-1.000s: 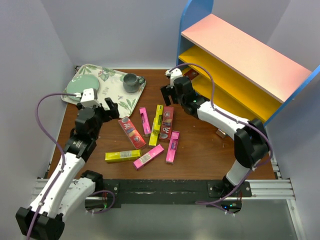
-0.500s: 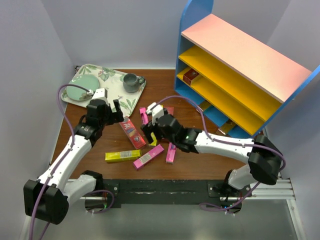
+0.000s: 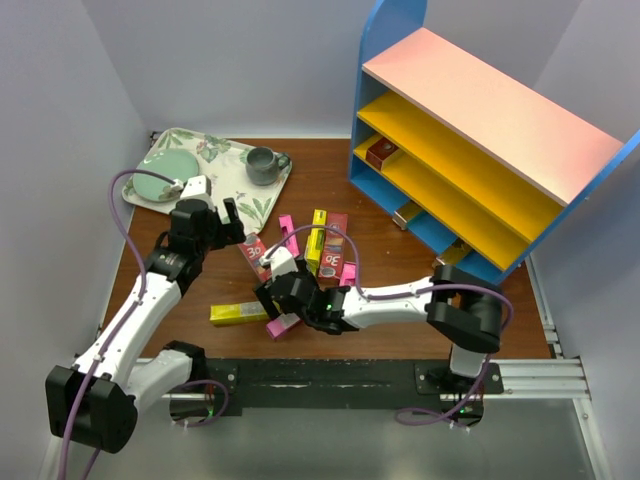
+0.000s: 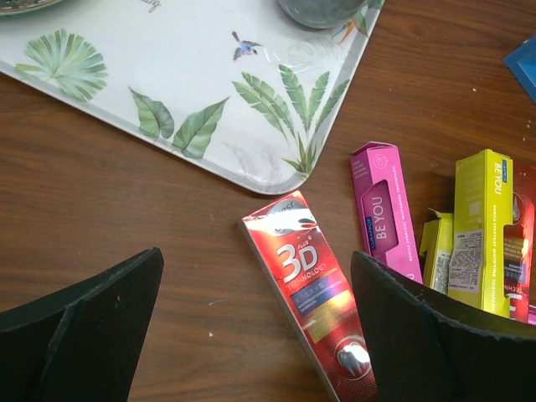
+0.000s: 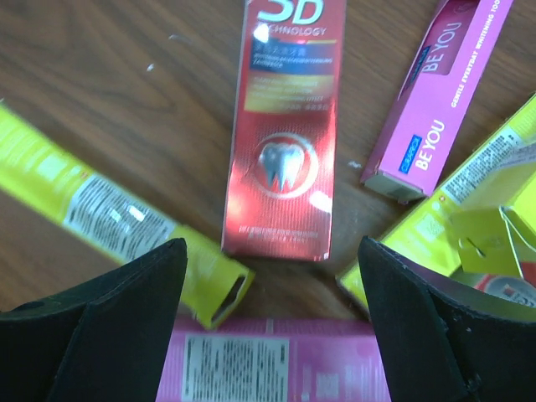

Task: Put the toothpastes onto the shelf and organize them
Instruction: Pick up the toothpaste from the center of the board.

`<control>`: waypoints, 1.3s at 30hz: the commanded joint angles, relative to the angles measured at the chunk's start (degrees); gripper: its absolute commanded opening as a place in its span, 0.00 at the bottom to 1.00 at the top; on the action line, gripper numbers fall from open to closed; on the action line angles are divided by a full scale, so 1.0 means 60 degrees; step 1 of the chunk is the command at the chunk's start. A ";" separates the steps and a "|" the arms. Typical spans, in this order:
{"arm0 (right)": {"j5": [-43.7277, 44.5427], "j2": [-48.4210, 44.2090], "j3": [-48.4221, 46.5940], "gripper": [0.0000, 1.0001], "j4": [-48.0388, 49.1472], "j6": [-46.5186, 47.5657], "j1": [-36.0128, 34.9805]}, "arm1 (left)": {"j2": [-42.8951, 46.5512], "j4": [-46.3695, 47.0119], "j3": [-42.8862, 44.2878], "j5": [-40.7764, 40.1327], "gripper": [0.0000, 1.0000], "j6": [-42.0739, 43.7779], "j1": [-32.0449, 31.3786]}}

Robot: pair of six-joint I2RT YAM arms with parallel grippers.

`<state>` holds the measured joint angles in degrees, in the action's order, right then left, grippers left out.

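Grip state: left gripper point(image 4: 255, 260) and right gripper point(image 5: 268, 251) spread wide, nothing held.
Both hang over the red carton point(image 5: 285, 151); other toothpastes point(image 3: 317, 228) lie just beside it; the shelf point(image 3: 480, 130) stands well to its right.

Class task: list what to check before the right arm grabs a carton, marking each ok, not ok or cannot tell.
1. Right gripper open: ok.
2. Red 3D carton lying flat under it: ok.
3. Carton clear of neighbours: not ok, yellow carton and pink carton crowd its end.
4. Left gripper away from that carton: not ok, hovers open over its other end.
5. Room on the shelf: ok.
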<state>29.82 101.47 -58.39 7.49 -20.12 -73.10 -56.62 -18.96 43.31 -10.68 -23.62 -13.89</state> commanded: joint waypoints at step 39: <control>0.0610 -0.0897 -0.0918 0.28 -0.1172 -0.0529 0.0025 | 0.0369 0.0157 0.0384 0.0286 1.00 -0.0136 0.0352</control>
<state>32.80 105.01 -63.37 2.76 -23.35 -72.75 -55.81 -18.98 43.31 -8.95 -23.62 -12.36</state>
